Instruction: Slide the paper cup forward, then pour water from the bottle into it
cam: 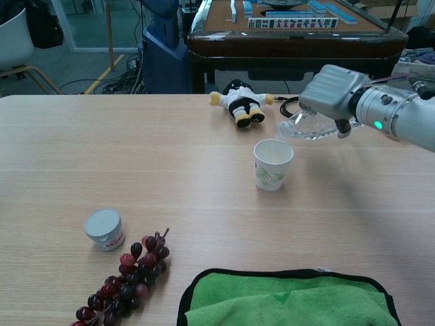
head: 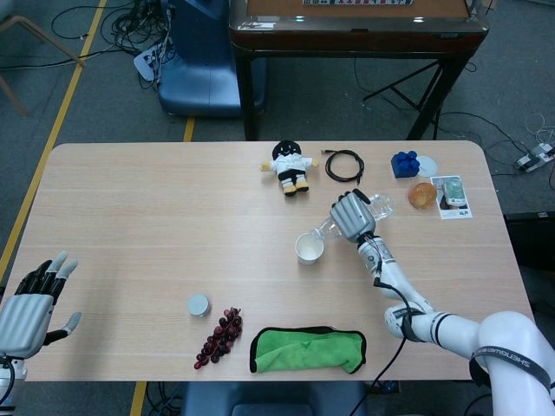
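A white paper cup (head: pixel 310 248) (cam: pixel 272 164) with a green leaf print stands upright near the table's middle. My right hand (head: pixel 350 215) (cam: pixel 335 93) grips a clear plastic bottle (head: pixel 374 206) (cam: pixel 310 127), tipped on its side. The bottle's open mouth points left, just above and to the right of the cup's rim. No stream of water is visible. My left hand (head: pixel 35 299) hovers open, fingers spread, off the table's front left corner in the head view.
A small white tin with a grey lid and dark grapes (cam: pixel 126 276) lie front left. A green cloth (cam: pixel 285 299) lies at the front edge. A plush doll (head: pixel 290 166), black cable (head: pixel 344 165), blue blocks (head: pixel 405 164), an orange ball (head: pixel 422 195) and a card (head: pixel 452 196) sit further back.
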You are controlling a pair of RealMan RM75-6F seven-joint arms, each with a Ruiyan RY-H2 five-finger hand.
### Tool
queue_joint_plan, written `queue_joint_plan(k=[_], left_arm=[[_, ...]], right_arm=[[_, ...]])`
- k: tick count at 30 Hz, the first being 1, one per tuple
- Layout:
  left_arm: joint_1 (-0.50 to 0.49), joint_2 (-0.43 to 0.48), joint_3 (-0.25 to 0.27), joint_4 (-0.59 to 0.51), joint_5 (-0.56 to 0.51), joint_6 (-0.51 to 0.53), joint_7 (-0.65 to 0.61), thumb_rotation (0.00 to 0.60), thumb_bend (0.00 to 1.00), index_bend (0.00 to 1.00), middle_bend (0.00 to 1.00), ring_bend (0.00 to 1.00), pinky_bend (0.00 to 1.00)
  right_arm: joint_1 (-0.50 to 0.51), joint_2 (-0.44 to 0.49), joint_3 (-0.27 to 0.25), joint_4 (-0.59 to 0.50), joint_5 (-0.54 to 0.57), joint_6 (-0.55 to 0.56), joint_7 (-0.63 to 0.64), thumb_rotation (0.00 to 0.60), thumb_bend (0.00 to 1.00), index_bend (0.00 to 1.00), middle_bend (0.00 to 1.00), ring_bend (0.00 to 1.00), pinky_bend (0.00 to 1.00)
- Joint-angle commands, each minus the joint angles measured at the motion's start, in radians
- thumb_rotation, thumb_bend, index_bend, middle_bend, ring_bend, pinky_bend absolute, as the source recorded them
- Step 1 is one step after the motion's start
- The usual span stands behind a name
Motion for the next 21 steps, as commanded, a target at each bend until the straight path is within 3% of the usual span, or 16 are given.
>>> queue_joint_plan(k=[1, 21], left_arm=[[0.0, 0.0, 0.0, -0.001, -0.001, -0.001, 0.001, 0.6, 0.28, 0.08, 0.0, 0.0, 0.11], [0.001, 0.003, -0.001, -0.003, -0.001, -0.001, 0.0, 0.6, 0.27, 0.08, 0.0, 0.0, 0.11]], right_arm=[[0.002, 0.006, -0.008, -0.008, 0.009, 0.003, -0.022, 0.6, 0.2, 0.62, 0.6, 0.49, 0.58], [0.025, 0.01, -0.034, -0.024, 0.061, 0.013, -0.126, 0.6, 0.2, 0.62, 0.6, 0.49, 0.58]])
